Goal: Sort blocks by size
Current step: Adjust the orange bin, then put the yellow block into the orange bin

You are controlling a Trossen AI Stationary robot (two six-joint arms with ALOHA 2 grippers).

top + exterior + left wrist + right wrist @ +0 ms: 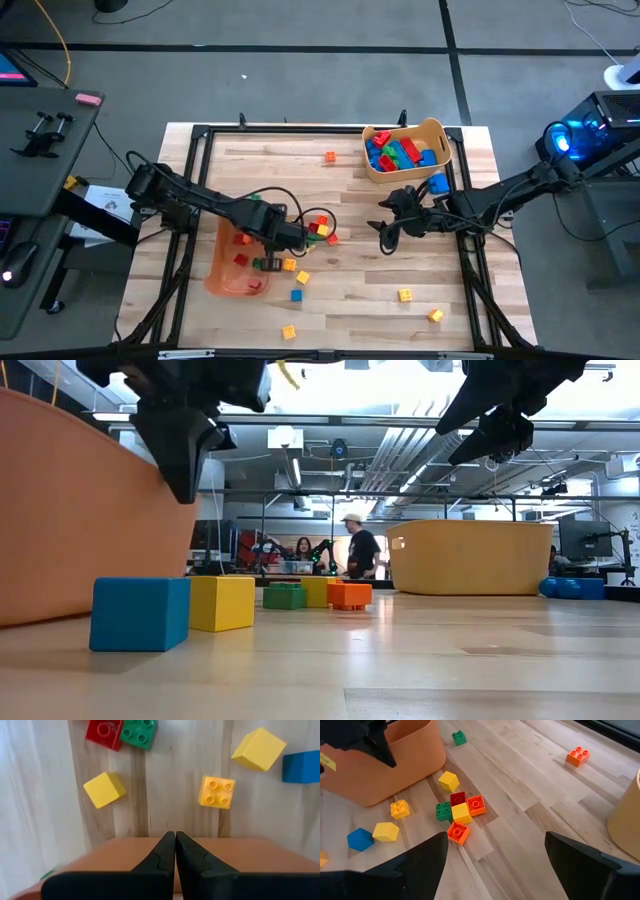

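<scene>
Left tool [175, 851], jaws shut and empty, hangs over the orange bin's rim [240, 851]; the small blocks [216, 792] lie just beyond it, nearer this arm

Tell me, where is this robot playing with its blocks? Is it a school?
Probably a robotics lab or workshop, not a school. Exposed pipes and ducts run overhead, a computer monitor stands at the back, and another robot arm sits on a bench beside two people.

Bare wood between block cluster [318, 229] and right hand [385, 236]

Robotics lab, exposed ceiling ducts [400, 455], monitors [585, 538]
</scene>
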